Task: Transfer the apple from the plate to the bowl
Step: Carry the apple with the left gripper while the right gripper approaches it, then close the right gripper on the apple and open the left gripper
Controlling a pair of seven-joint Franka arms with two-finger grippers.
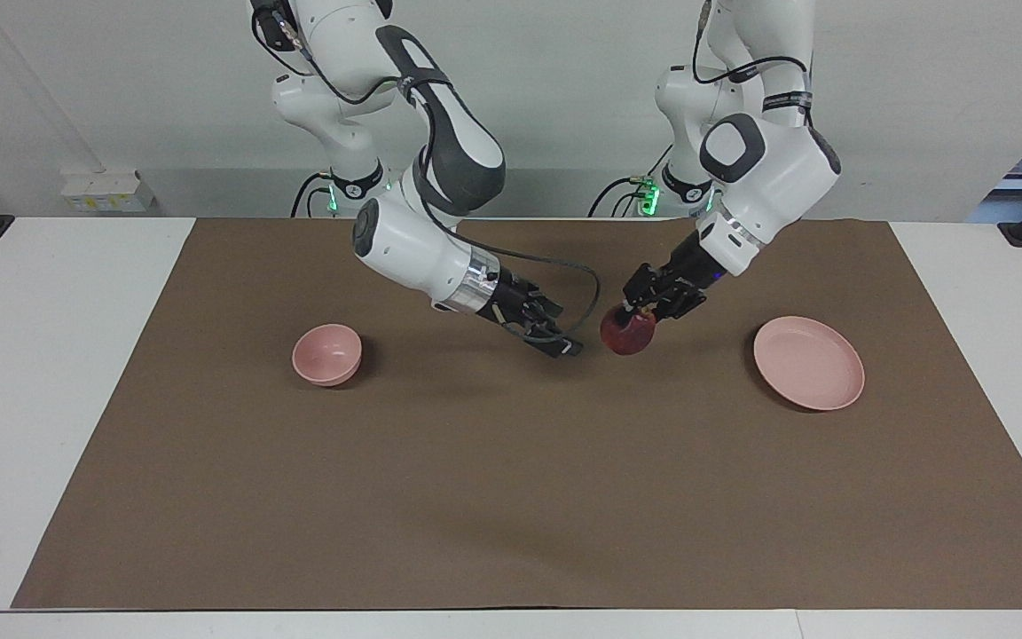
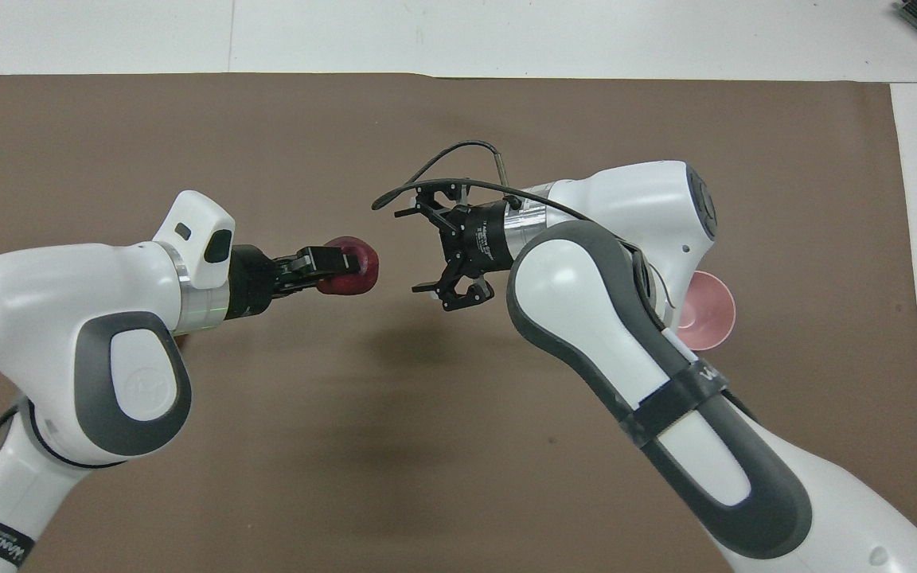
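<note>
The left gripper (image 1: 633, 312) held the apple (image 1: 627, 334) in the air over the brown mat (image 1: 511, 497), between the plate (image 1: 809, 363) and the bowl (image 1: 326, 354). The right gripper (image 1: 555, 333) hung just beside the apple with its jaws wide apart, not touching it

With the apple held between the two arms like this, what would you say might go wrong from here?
1. The left gripper pinches only the top of the apple, in the air over the mat; it could slip and roll.
2. The right gripper waits open close by; a mistimed handover could knock it loose, well short of the bowl.
</note>
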